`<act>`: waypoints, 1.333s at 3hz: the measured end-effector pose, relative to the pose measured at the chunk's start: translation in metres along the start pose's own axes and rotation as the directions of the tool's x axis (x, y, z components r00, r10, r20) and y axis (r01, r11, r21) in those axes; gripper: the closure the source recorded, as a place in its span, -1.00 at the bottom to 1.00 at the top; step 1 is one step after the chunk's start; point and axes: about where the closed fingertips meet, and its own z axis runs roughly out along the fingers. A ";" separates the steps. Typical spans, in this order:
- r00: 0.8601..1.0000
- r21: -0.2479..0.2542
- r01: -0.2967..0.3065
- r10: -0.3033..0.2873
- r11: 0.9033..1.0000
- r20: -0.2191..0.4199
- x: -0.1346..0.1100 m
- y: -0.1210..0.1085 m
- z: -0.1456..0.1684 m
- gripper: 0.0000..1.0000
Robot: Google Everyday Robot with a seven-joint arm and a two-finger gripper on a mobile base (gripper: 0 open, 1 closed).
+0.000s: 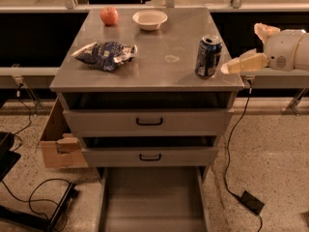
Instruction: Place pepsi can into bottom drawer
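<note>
The pepsi can [208, 56] stands upright on the right side of the cabinet top [164, 66], near its front edge. It is dark blue with a silver top. My gripper [248, 47] comes in from the right at the can's height, just right of it and apart from it. It is open and empty; one finger [241, 64] points at the can, the other finger [264, 31] is higher and further back. The bottom drawer [152, 197] is pulled out at floor level and shows a bare grey floor.
A crinkled blue chip bag [105, 55], a red apple [109, 15] and a white bowl [150, 19] lie on the cabinet top. The two upper drawers [148, 122] are slightly ajar. A cardboard box [59, 146] and cables lie on the floor at left, a power brick [252, 202] at right.
</note>
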 end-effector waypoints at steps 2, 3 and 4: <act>0.982 -0.033 -0.094 0.098 0.995 0.162 0.004 -0.008 0.050 -1.00; 0.963 -0.082 -0.119 0.135 0.989 0.232 -0.003 -0.003 0.073 -1.00; 0.955 -0.128 -0.126 0.155 0.984 0.253 -0.014 0.010 0.083 -1.00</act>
